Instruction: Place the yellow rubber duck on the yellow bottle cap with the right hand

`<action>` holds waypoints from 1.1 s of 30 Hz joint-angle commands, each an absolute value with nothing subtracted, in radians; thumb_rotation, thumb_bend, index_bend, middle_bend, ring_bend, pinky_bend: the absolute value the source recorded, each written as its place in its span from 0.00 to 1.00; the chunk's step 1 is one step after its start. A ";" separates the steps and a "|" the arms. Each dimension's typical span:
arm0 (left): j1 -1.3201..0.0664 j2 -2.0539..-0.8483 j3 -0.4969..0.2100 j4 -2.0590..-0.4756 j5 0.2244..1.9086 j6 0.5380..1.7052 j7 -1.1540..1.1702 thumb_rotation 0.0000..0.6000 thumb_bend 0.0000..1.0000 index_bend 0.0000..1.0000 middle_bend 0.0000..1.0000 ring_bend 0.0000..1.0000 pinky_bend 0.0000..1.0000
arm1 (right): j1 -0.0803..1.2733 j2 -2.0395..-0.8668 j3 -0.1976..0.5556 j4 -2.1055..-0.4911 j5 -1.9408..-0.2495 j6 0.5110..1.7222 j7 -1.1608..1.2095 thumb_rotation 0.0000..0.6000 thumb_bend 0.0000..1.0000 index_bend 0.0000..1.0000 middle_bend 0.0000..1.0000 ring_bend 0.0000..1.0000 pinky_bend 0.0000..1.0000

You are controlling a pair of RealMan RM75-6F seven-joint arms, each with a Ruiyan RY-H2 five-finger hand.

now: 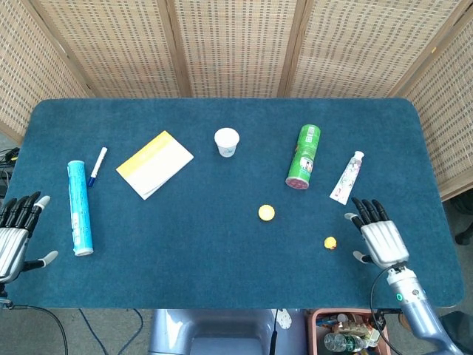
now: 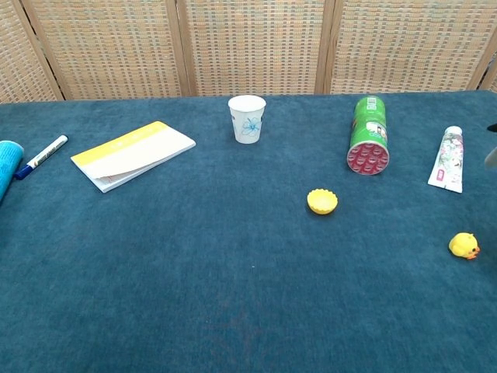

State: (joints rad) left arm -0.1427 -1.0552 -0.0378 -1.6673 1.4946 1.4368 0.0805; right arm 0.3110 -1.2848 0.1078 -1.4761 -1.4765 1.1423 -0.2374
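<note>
The small yellow rubber duck sits on the blue table near the front right. The yellow bottle cap lies open side up, to the left of the duck and further back. My right hand hovers just right of the duck, fingers spread, holding nothing; only a sliver of it shows at the chest view's right edge. My left hand rests open at the table's left edge, away from both objects.
A green can lies on its side behind the cap, with a white tube to its right. Further left are a paper cup, a yellow-and-white notepad, a marker and a blue tube.
</note>
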 commanded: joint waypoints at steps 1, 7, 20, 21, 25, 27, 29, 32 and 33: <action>-0.145 -1.058 -0.045 -1.665 1.479 1.430 0.084 1.00 0.00 0.00 0.00 0.00 0.00 | 0.381 -1.337 0.113 -1.386 -1.440 1.042 -0.211 1.00 0.15 0.30 0.00 0.00 0.00; -0.150 -1.060 -0.054 -1.658 1.449 1.413 0.085 1.00 0.00 0.00 0.00 0.00 0.00 | 0.410 -1.379 0.104 -1.334 -1.417 0.987 -0.201 1.00 0.19 0.32 0.00 0.00 0.00; -0.160 -1.065 -0.057 -1.655 1.432 1.391 0.095 1.00 0.00 0.00 0.00 0.00 0.00 | 0.427 -1.393 0.066 -1.338 -1.437 0.970 -0.151 1.00 0.25 0.37 0.00 0.00 0.00; -0.160 -1.066 -0.057 -1.655 1.431 1.390 0.095 1.00 0.00 0.00 0.00 0.00 0.00 | 0.428 -1.392 0.064 -1.339 -1.439 0.968 -0.148 1.00 0.25 0.37 0.00 0.00 0.00; -0.161 -1.066 -0.056 -1.655 1.430 1.388 0.096 1.00 0.00 0.00 0.00 0.00 0.00 | 0.438 -1.398 0.057 -1.332 -1.437 0.955 -0.144 1.00 0.27 0.37 0.00 0.00 0.00; -0.161 -1.067 -0.057 -1.655 1.431 1.389 0.096 1.00 0.00 0.00 0.00 0.00 0.00 | 0.442 -1.403 0.054 -1.329 -1.436 0.950 -0.143 1.00 0.28 0.37 0.00 0.00 0.00; -0.161 -1.067 -0.057 -1.655 1.429 1.389 0.096 1.00 0.00 0.00 0.00 0.00 0.00 | 0.445 -1.408 0.051 -1.326 -1.437 0.947 -0.143 1.00 0.28 0.37 0.00 0.00 0.00; -0.162 -1.067 -0.058 -1.653 1.425 1.385 0.097 1.00 0.00 0.00 0.00 0.00 0.00 | 0.449 -1.412 0.046 -1.324 -1.437 0.942 -0.141 1.00 0.29 0.38 0.00 0.00 0.00; -0.163 -1.067 -0.059 -1.653 1.424 1.384 0.096 1.00 0.00 0.00 0.00 0.00 0.00 | 0.451 -1.414 0.046 -1.323 -1.436 0.940 -0.141 1.00 0.30 0.38 0.00 0.00 0.00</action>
State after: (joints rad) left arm -0.1626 -1.0672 -0.0585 -1.6534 1.4243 1.3841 0.0964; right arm 0.4501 -1.4126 0.0464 -1.3237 -1.4362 0.9416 -0.1412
